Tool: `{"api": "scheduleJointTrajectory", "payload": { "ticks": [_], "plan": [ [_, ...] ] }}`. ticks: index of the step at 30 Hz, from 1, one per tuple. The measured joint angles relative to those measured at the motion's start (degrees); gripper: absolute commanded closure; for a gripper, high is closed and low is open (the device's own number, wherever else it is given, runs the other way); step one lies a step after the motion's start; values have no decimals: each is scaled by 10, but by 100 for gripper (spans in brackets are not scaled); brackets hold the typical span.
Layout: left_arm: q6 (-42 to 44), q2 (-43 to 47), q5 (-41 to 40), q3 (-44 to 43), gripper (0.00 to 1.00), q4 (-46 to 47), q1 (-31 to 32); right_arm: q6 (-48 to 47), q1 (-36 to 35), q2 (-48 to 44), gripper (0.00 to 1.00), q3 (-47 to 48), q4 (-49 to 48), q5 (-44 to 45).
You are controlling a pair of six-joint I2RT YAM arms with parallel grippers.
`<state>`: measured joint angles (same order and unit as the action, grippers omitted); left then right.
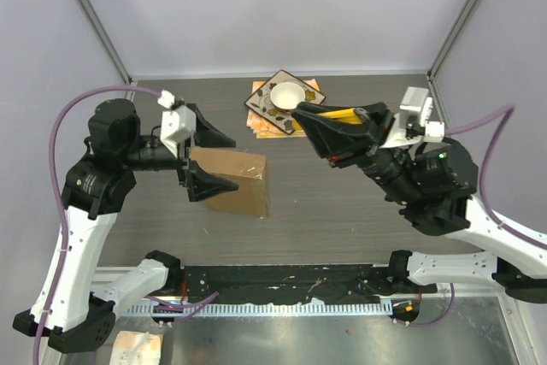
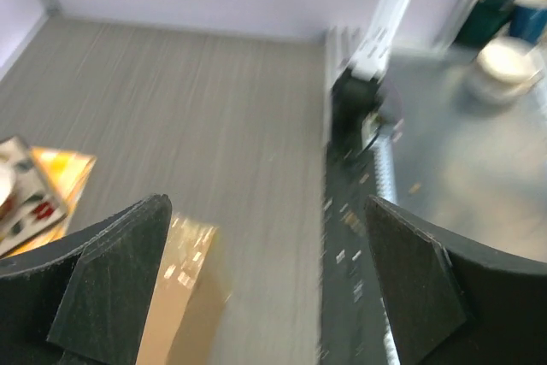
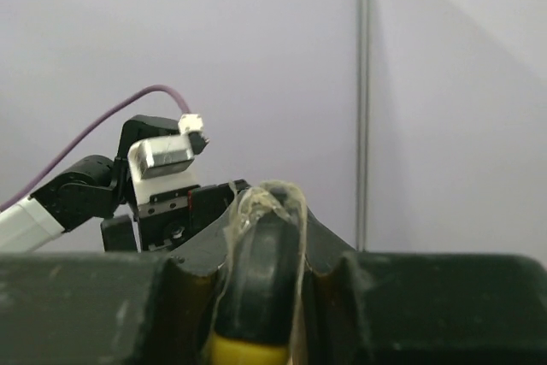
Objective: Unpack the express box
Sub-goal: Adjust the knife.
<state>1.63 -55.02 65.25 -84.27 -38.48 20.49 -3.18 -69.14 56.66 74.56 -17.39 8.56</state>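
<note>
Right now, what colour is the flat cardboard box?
The flat square cardboard box is plain brown; best seen from top external.

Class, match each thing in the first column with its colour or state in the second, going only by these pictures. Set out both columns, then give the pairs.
Column one:
1. express box
2. bowl
3. left pincer
4. right pincer

Column two:
A. white
B. open
C. shut on a yellow tool
D. brown

Pairs: 1-D, 2-A, 3-B, 4-C
</note>
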Motion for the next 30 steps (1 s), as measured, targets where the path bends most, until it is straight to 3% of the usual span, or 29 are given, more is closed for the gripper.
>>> {"api": "scheduleJointTrajectory", "payload": {
  "ticks": [2,5,11,19,30],
  "plan": [
    [138,2,-39,7,0,-99,0,-8,0,-24,99,-8,27,19],
    [292,19,-98,49,0,-173,0,-14,0,-47,99,-21,59,42],
    [473,54,-177,116,0,-239,1,-17,0,-56,99,-58,104,64],
    [556,36,-208,134,0,-231,1,-15,0,-50,99,-80,149,66],
    [575,-72,-220,116,0,-197,14,-7,0,-95,99,-118,154,70]
  ]
}}
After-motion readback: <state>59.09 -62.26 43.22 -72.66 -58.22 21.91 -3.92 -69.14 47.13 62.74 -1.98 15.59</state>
